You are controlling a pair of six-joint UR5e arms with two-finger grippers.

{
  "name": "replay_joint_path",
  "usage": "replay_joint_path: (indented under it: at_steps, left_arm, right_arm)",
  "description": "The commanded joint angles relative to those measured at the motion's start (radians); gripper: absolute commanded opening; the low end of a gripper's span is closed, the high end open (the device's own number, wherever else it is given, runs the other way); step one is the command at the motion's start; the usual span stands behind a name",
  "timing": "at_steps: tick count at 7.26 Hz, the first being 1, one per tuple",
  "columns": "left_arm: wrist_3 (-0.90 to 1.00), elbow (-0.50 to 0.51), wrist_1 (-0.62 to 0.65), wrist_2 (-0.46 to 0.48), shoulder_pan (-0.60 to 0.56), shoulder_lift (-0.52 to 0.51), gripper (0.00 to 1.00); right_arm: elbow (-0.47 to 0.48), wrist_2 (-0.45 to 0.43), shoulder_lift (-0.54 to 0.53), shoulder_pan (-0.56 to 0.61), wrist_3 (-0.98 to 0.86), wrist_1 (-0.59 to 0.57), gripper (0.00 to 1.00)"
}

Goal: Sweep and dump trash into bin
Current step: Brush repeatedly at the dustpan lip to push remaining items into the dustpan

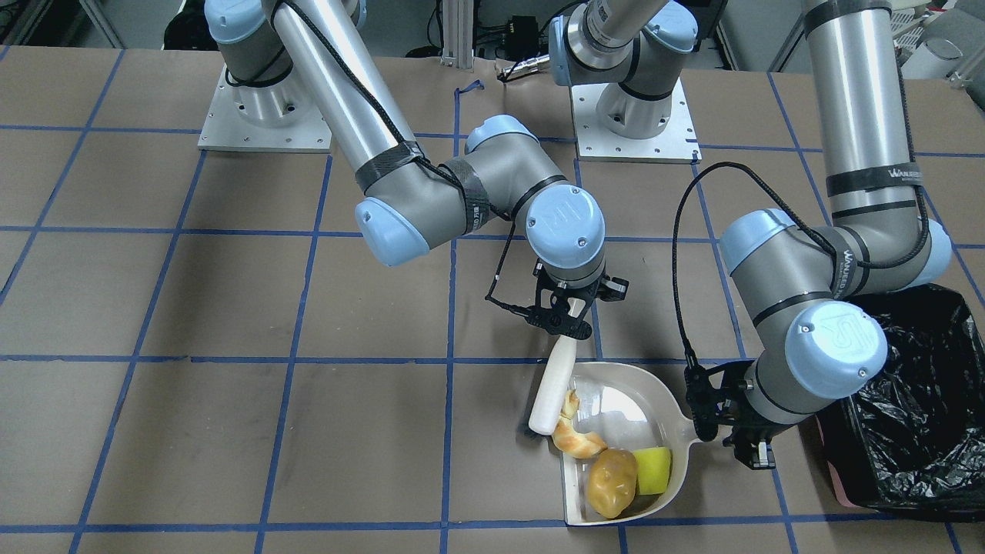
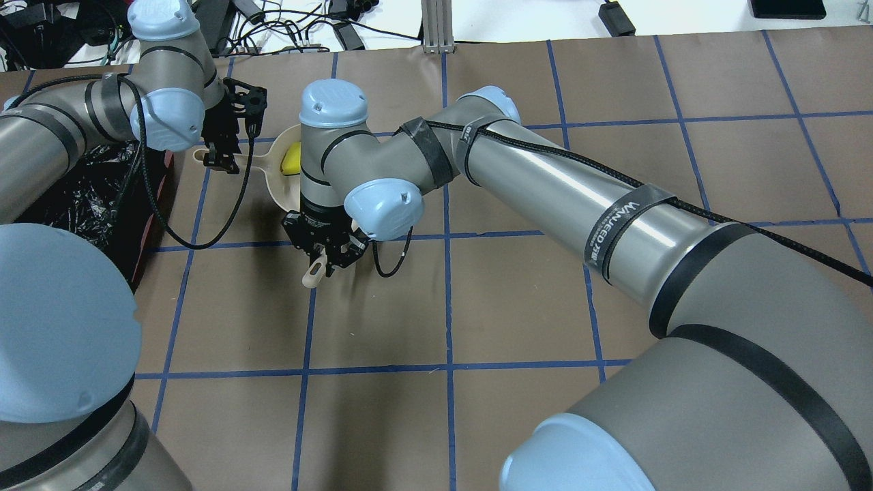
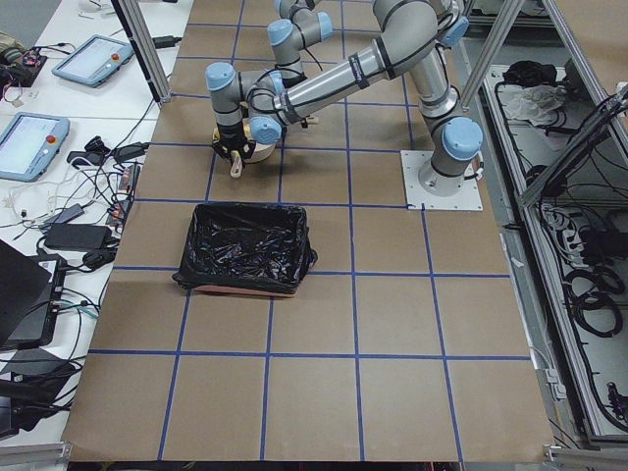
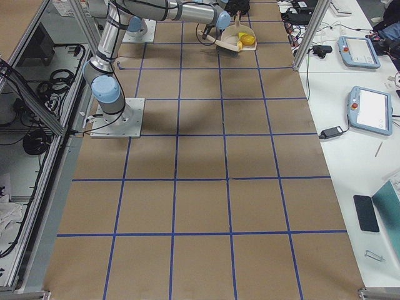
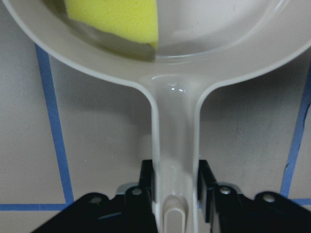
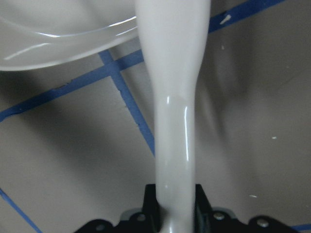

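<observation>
The beige dustpan (image 1: 616, 396) lies on the table and holds all the trash: the tan croissant piece (image 1: 577, 440), the golden-brown potato lump (image 1: 612, 483) and the yellow sponge (image 1: 652, 469). My left gripper (image 1: 742, 438) is shut on the dustpan's handle (image 5: 175, 145), with the sponge (image 5: 116, 19) just ahead. My right gripper (image 1: 569, 317) is shut on a white brush handle (image 1: 552, 388), whose lower end rests at the pan's open edge beside the croissant. The bin (image 1: 916, 400), pink with a black bag, stands just beyond my left arm.
The table is brown paper with a blue tape grid. The bin (image 3: 245, 250) sits on my left side of the table. The arm base plates (image 1: 262, 115) stand at the back. My right arm (image 2: 545, 177) reaches across the middle toward the dustpan (image 2: 273, 170).
</observation>
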Motion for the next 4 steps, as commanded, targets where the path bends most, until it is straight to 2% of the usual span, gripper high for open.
replay_joint_path:
  at_steps: [1,2,4]
  left_arm:
    - [0.000,0.000,0.000,0.000,0.000,0.000,0.00]
    - [0.000,0.000,0.000,0.000,0.000,0.000,0.00]
    - [-0.002,0.000,0.000,0.000,0.000,0.002,0.00]
  right_arm:
    - [-0.025,0.072,0.035,0.000,0.022,-0.075,0.00]
    - [-0.060,0.123,0.051,0.000,0.039,-0.078,0.00]
    - [-0.075,0.093,0.022,-0.001,0.036,-0.046,0.00]
